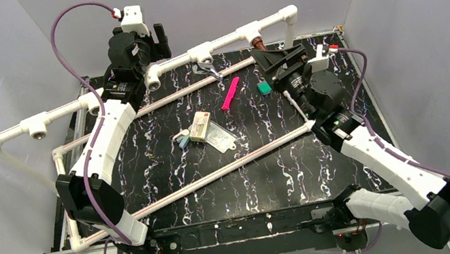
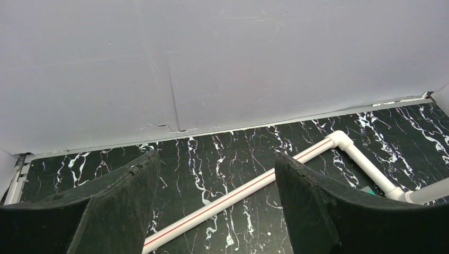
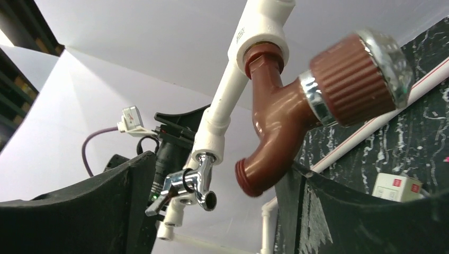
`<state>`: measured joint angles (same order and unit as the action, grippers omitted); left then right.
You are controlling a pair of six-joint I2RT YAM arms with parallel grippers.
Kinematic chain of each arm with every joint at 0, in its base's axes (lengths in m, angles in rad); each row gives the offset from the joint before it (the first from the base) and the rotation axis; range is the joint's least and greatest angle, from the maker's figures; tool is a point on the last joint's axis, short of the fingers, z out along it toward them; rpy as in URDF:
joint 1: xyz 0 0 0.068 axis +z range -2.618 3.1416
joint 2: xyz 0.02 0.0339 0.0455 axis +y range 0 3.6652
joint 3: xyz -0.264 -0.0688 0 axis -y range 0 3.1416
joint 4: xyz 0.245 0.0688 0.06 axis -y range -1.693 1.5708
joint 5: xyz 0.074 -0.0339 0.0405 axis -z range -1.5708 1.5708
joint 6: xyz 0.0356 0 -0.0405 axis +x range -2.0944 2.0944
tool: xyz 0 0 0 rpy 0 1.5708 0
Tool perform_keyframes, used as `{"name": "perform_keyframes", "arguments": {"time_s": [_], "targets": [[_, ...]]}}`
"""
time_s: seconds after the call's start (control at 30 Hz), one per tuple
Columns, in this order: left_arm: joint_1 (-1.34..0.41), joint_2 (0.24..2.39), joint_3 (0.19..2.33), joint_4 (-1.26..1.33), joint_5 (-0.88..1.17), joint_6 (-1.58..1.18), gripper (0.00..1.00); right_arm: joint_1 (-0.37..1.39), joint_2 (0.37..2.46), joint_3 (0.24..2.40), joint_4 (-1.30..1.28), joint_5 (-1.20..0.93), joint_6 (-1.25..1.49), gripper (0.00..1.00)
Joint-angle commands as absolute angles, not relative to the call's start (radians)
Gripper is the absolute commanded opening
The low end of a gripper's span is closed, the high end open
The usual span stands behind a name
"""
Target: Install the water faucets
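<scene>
Up near the far right corner of the surface, the brown faucet [image 3: 275, 114] sits threaded into a tee socket [image 3: 262, 29] of the raised white pipe [image 1: 225, 39], spout hanging down. The right jaws stand apart on either side of it, clamping nothing. This looks like the tightening step, so here's the call: close on the faucet body rather than the ribbed knob (that would likely just spin the valve), turn square to the thread without forcing, and stop with the spout down. The left jaws gape wide and empty by the far edge, left of the middle. Now the count: two faucets, the brown one and a silver faucet [image 3: 188, 185] in the next socket along. Mid-surface there's one pink strip [image 1: 230, 93], one green block [image 1: 264, 86] and one small box [image 1: 200, 126].
</scene>
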<state>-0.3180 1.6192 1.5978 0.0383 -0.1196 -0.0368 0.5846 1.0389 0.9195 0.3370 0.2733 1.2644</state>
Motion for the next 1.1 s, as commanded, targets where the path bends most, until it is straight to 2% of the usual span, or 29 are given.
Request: {"name": "perform_keyframes", "arguments": {"time_s": [0.0,0.3,0.5,0.87,1.07], "targets": [[-0.330,1.695,1.507,-0.206,-0.107,-0.032,0.77,0.585,0.964,0.915,0.270,0.264,1.142,0.88],[-0.330,1.692,1.509,-0.207,-0.110,-0.033,0.77,0.584,0.873,0.944,0.062,0.281,0.906,0.90],[-0.330,1.688,1.509,-0.209,-0.110,-0.032,0.77,0.585,0.840,0.979,0.002,0.297,0.624,0.91],[-0.330,1.686,1.509,-0.210,-0.114,-0.030,0.77,0.585,0.796,0.994,0.055,0.270,-0.143,0.94],[-0.330,1.689,1.512,-0.211,-0.109,-0.031,0.77,0.584,0.784,0.948,0.150,0.086,-0.571,0.96]]}}
